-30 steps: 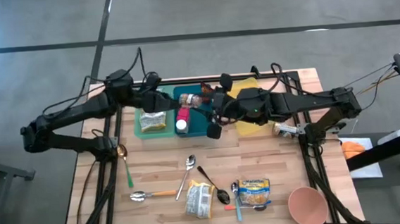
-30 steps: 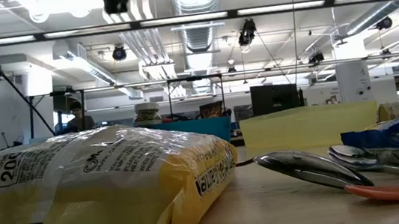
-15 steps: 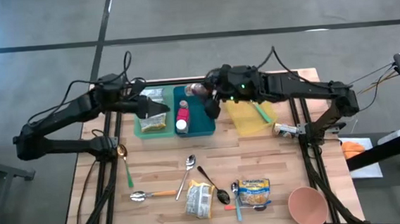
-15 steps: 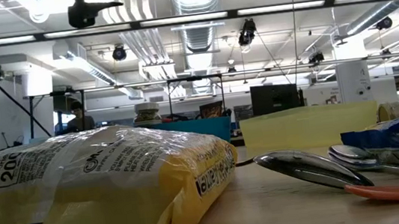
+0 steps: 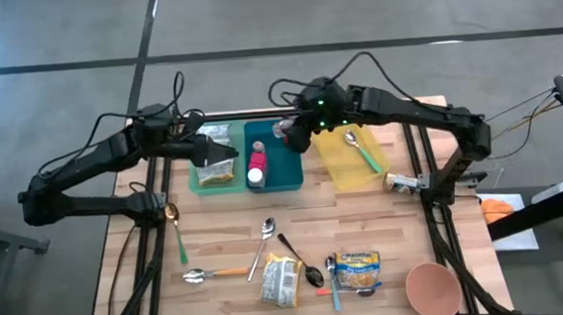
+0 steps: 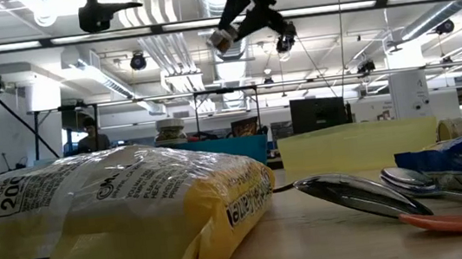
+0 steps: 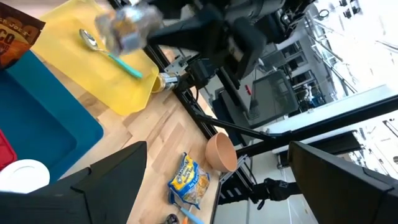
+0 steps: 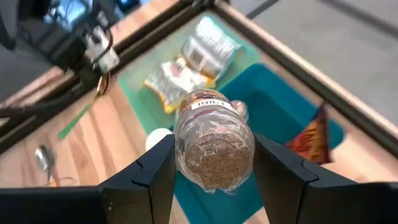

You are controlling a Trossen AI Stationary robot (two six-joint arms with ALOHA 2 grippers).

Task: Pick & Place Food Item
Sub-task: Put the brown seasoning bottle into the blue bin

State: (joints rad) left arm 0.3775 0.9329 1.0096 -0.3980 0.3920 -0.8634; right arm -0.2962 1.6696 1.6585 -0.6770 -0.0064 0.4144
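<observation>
A clear jar with brown contents hangs in the air over the far end of the teal tray, with my right gripper shut on it. The low view shows the jar high above the table. My left gripper stands open above the green tray and holds nothing. In the teal tray lie a red bottle with a white cap and a brown snack bag. The green tray holds two snack packets. My right gripper pinches the jar's body between its two fingers, one on each opposite side. The fingers slant down from the table's right side. The jar is lifted clear above the teal tray and tilted, its round end toward the wrist camera.
A yellow tray with a teal-handled spoon lies right of the teal tray. Near the front edge are spoons, two yellow food packets and a pink bowl. A small bottle lies by the right edge.
My right gripper has carried the jar toward the table's far edge and somewhat down, rolling its wrist so the jar has turned. My left gripper has drawn back toward the table's left, from the teal tray's edge to above the green tray, then kept still.
</observation>
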